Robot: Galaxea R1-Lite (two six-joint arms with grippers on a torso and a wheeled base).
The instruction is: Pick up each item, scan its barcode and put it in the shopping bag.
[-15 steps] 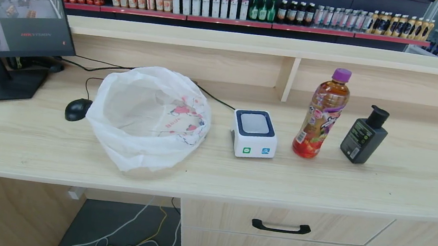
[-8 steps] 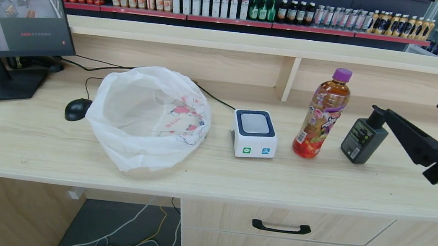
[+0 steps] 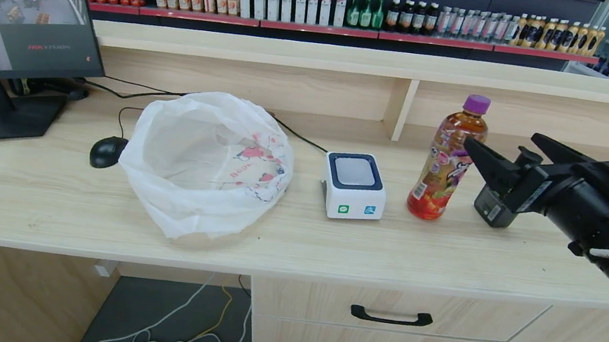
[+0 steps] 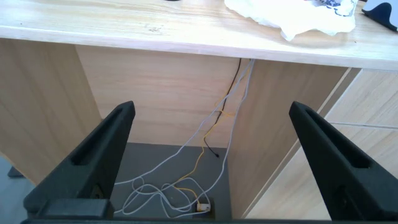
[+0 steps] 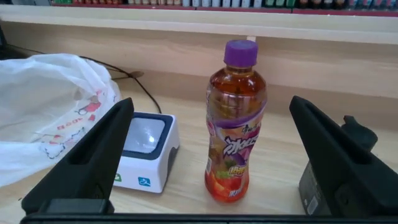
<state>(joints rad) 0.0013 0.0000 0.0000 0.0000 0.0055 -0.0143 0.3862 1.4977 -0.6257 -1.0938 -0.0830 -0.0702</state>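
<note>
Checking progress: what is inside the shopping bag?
The shopping bag shows only white plastic inside, no item. Its near bottom is hidden by the front fold.

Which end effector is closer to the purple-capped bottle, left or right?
Right. The right end effector is open close to the purple-capped bottle, facing it; the left end effector is farther away, in front of the counter's edge.

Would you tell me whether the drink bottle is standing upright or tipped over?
Upright: the drink bottle stands on its base on the counter, purple cap uppermost.
</note>
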